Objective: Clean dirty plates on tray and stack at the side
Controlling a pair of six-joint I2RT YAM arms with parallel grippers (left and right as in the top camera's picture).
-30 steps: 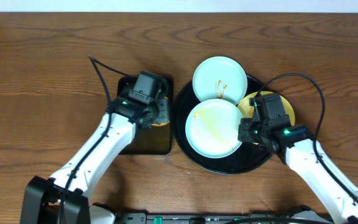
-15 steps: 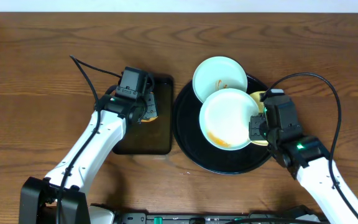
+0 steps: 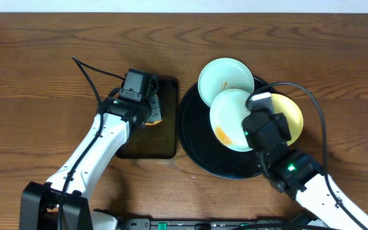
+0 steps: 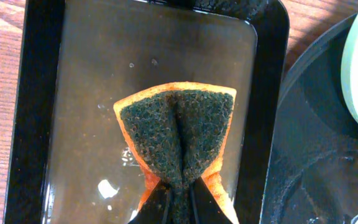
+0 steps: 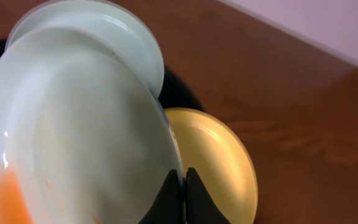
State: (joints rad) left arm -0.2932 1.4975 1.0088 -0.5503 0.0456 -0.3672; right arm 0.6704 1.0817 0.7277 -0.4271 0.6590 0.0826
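Note:
My right gripper (image 5: 182, 177) is shut on the rim of a pale mint plate (image 3: 230, 118) and holds it tilted above the round black tray (image 3: 193, 137). Orange sauce pools at the plate's low edge (image 5: 5, 199). A second mint plate (image 3: 222, 75) with a thin sauce smear lies at the tray's back. The yellow plate (image 3: 291, 115) rests at the tray's right side. My left gripper (image 4: 179, 193) is shut on a folded orange sponge with a dark scouring face (image 4: 178, 134), above the rectangular tray.
A smaller rectangular black tray (image 3: 165, 144) holding shallow water lies left of the round tray. Bare wooden table (image 3: 30, 96) surrounds both. A black cable (image 3: 91, 80) arcs behind the left arm.
My right gripper has lifted the front mint plate off the tray and tilted it, so sauce ran to its lower edge. My left gripper drew the sponge back over the rectangular tray.

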